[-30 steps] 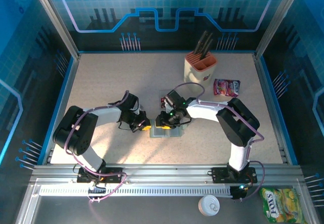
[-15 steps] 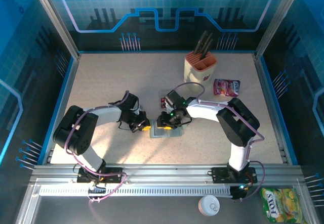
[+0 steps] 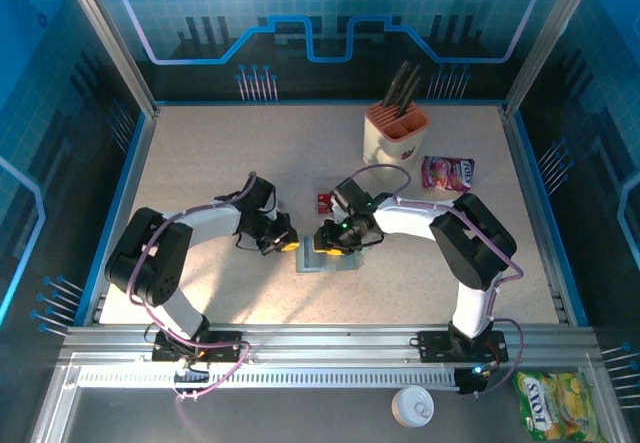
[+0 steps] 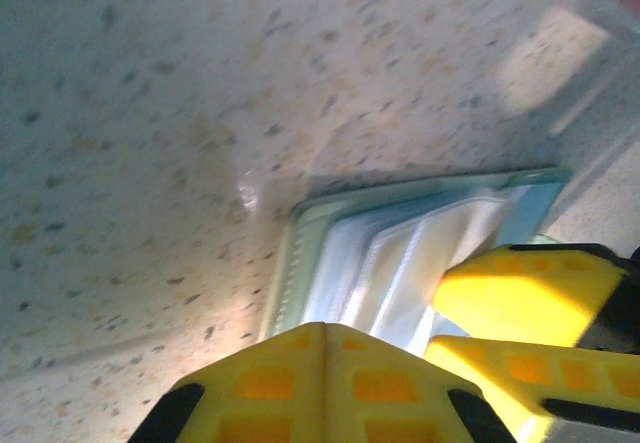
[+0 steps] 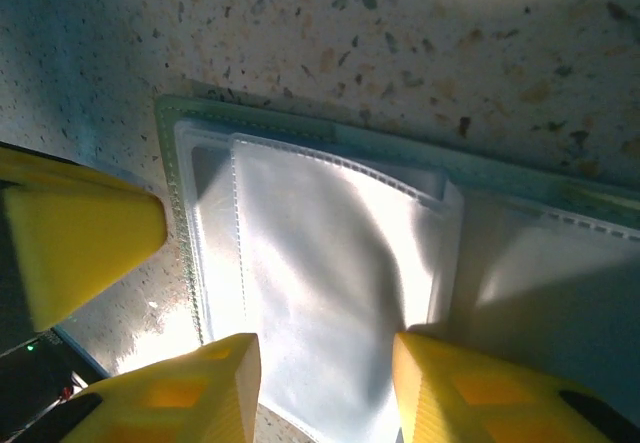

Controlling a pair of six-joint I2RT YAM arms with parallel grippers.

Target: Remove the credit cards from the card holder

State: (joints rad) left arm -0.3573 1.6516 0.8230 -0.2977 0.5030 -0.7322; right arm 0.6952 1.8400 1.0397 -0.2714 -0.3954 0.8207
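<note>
Speckled beige tabletop (image 3: 200,163), sitting inside a blue-lit enclosure. Versus the prior frame, the left gripper (image 3: 290,246) is sitting slightly farther from the bases; it is fully closed, gripping nothing. The card holder (image 3: 345,262) is lying open flat at centre, pockets up, long axis running left-right. The right gripper (image 5: 325,348) is hovering part-open over its clear sleeve, gripping nothing. One red credit card (image 3: 326,201) is lying just beyond.

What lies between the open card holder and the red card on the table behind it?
In the top view, the right gripper, reaching onto the card holder, occupies most of that stretch below the red card.
</note>
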